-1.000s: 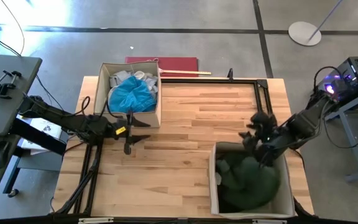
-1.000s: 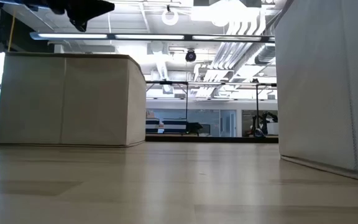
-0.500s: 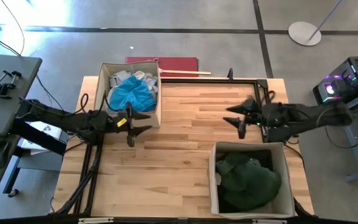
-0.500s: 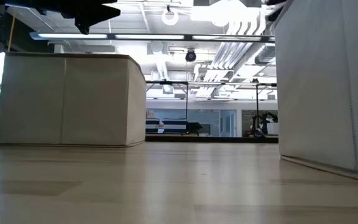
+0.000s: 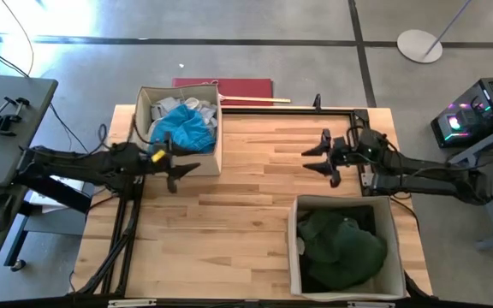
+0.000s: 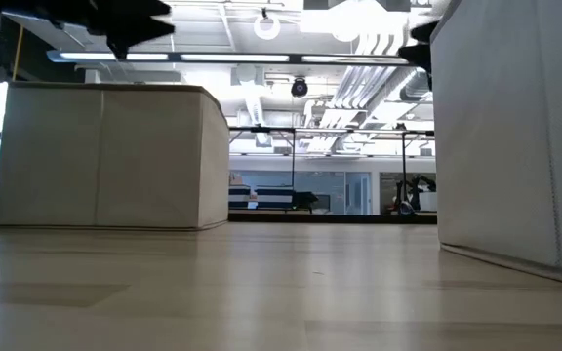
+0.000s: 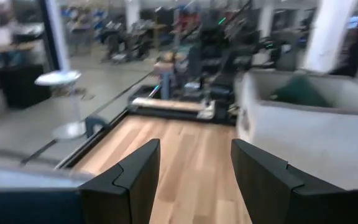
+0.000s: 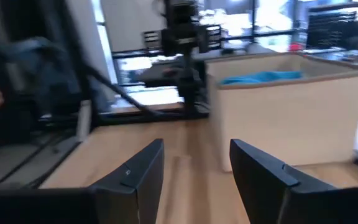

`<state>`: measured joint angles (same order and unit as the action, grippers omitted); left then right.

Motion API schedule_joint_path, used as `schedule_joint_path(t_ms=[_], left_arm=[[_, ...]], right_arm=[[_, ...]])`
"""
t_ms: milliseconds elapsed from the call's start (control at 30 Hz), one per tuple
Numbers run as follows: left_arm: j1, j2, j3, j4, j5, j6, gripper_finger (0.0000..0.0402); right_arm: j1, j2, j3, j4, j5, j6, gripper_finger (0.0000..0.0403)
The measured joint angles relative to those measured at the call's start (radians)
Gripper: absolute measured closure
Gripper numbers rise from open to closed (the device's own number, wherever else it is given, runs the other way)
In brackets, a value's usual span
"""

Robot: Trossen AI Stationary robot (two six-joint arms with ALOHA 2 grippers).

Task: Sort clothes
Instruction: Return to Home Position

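The wooden table point(image 5: 255, 197) has two beige boxes on it; one box point(image 5: 143, 120) at 10 o'clock holds bright blue clothes point(image 5: 182, 130) and pale ones point(image 5: 158, 108); the other box point(image 5: 293, 248) at 5 o'clock holds dark green clothes point(image 5: 341, 248); the left hand point(image 5: 184, 174) hangs open and empty at 9 o'clock, just beside the blue pile's box; the right hand point(image 5: 315, 159) hangs open and empty at 2 o'clock.

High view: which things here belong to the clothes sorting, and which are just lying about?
Part of the job: bright blue garment and pale garments in the far box; dark green garment in the near box; left gripper and right gripper, both open, empty.

Lying about: red board, wooden stick, white round base, clamp.
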<state>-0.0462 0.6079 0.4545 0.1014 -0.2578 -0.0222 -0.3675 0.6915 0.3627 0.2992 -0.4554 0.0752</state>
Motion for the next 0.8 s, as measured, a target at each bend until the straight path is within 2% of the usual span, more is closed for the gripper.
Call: schedule_joint_path(t_ms=[133,300,367,533,667,733,800], left_arm=[[-0.001,-0.093,0.0,-0.02,0.086,0.024,0.0211],[-0.062,-0.17,-0.043,0.007,0.16,-0.015,0.0217],[-0.1,-0.18,-0.101,0.055,0.137,-0.003,0.0226],[-0.205,-0.179,-0.265,0.301,0.068,-0.049,0.0253],[-0.297,-0.154,-0.333,0.3,-0.111,-0.049,0.0281],[-0.308,-0.13,-0.357,0.293,-0.12,-0.032,0.0298],[-0.292,-0.118,-0.374,0.307,-0.069,0.002,0.0318]], right_arm=[[-0.001,-0.073,-0.102,0.109,-0.076,0.021,0.0231],[-0.001,-0.191,-0.285,0.34,-0.075,0.075,0.0231],[-0.002,-0.233,-0.356,0.412,-0.067,0.094,0.0231],[0.002,-0.29,-0.347,0.35,-0.053,0.122,0.0231],[0.001,-0.3,-0.347,0.351,-0.05,0.126,0.0231],[0.001,-0.3,-0.347,0.347,-0.028,0.126,0.0231],[0.001,-0.3,-0.347,0.344,-0.006,0.125,0.0231]])
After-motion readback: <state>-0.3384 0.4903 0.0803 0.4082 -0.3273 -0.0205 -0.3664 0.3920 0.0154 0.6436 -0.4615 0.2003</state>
